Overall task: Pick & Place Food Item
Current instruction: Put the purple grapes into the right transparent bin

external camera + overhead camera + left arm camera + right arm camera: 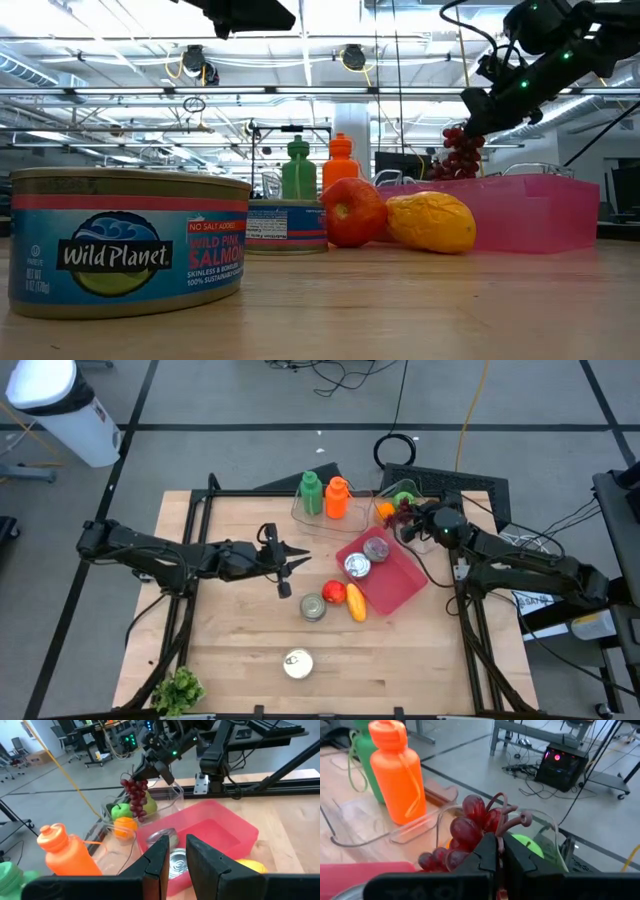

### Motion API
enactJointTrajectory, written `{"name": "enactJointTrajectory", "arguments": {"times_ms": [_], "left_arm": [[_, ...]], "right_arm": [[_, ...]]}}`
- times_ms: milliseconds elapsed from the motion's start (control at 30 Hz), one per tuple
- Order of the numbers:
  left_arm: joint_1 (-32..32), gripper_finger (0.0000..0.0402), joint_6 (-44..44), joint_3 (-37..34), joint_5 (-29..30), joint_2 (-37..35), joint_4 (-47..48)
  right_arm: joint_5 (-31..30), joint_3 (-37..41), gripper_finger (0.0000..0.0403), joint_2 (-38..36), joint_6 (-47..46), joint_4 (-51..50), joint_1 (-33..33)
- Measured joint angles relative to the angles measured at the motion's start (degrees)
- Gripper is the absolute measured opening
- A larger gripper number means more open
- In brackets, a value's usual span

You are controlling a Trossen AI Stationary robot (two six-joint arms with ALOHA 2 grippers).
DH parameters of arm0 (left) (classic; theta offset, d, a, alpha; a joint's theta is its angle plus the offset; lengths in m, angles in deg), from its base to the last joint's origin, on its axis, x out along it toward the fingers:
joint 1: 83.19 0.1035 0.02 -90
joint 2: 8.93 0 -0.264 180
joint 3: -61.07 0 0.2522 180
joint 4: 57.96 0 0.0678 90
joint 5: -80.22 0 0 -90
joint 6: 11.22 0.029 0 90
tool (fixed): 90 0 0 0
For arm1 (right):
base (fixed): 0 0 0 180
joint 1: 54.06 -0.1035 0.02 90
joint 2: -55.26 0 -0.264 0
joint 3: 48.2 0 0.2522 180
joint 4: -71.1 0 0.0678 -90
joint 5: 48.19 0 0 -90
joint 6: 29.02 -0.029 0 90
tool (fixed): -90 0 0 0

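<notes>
The low view alone shows the near tin can (125, 243) reading "Wild Planet… No Salt Added Wild Pink Salmon." The right gripper (497, 851) is clamped on the stem of a dark red grape bunch (136, 795), lifted at the table's far right over a clear plastic container (165, 796), beside the pink plastic tray (400, 582). The left gripper (176, 855), jaws slightly parted and empty, hovers mid-table.

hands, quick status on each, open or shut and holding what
Left hand: open, empty, above the table.
Right hand: shut on the red grape bunch, lifted.

You have bright, even overhead lighting; ceiling fixtures (345, 55) glare, shadows stay soft, and the near can (125, 242) is slightly blurred.
</notes>
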Motion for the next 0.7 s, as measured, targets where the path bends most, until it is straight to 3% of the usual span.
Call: {"name": "enactJointTrajectory", "arguments": {"times_ms": [333, 700], "left_arm": [[0.0, 0.0076, 0.2, 0.0, 0.0, 0.0, 0.0], [0.7, 0.0076, 0.0, 0.0, 0.0, 0.0, 0.0]], "right_arm": [[-4.4, 0.3, 0.0003, 0.0, 1.8, 0.9, 0.0], [-2.1, 2.0, 0.0003, 0.0, -0.7, 0.9, 0.0]]}}
